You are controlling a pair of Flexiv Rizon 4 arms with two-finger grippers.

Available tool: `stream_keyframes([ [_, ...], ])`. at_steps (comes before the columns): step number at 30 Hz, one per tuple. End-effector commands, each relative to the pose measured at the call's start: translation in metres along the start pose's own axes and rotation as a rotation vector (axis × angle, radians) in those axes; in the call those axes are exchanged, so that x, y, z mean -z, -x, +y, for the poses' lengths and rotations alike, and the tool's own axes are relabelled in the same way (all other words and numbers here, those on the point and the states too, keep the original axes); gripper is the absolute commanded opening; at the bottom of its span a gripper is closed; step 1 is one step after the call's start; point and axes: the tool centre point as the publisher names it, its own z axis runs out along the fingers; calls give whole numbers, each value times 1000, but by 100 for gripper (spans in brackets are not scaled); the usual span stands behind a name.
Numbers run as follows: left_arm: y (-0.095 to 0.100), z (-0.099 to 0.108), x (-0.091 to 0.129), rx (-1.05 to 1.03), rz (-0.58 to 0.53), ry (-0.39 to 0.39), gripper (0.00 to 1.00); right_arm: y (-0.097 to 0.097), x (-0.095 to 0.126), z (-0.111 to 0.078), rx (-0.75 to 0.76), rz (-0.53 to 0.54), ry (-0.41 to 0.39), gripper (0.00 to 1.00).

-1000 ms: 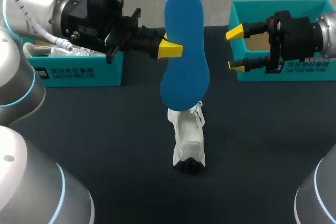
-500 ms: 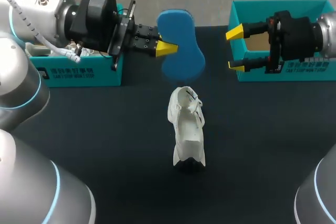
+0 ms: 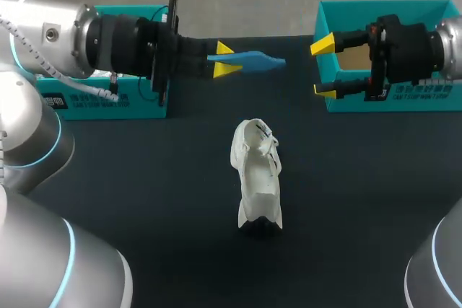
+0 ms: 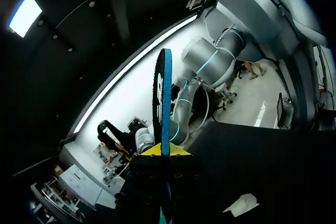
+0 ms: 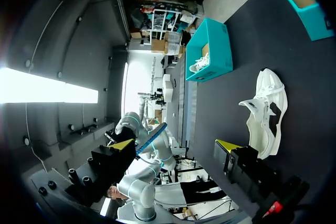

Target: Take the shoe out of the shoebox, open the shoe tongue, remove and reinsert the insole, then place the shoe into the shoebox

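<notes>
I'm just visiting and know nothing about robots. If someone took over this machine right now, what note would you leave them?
The left gripper is shut on the flat blue foam insole, held edge-on above the table, beyond the shoe.
The right gripper is open and empty, at the right-hand teal cardboard shoebox.
The white lace-up shoe stands mid-table on the dark tabletop.
Done: shoe out of its box, insole pulled out.
Left: put the insole back, then return the shoe to the shoebox.
</notes>
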Motion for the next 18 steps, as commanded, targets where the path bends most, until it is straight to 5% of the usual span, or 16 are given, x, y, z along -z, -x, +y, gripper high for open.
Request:
stream_keyframes([
  [1, -16, 22, 2, -263, -62, 72, 0, 0, -1, 0, -1, -2, 0, 100],
  [10, -27, 55, 4, -763, 30, 115, 0, 0, -1, 0, -1, -2, 0, 100],
  [18, -28, 63, 5, -745, 66, 172, 0, 0, -1, 0, -1, -2, 0, 100],
])
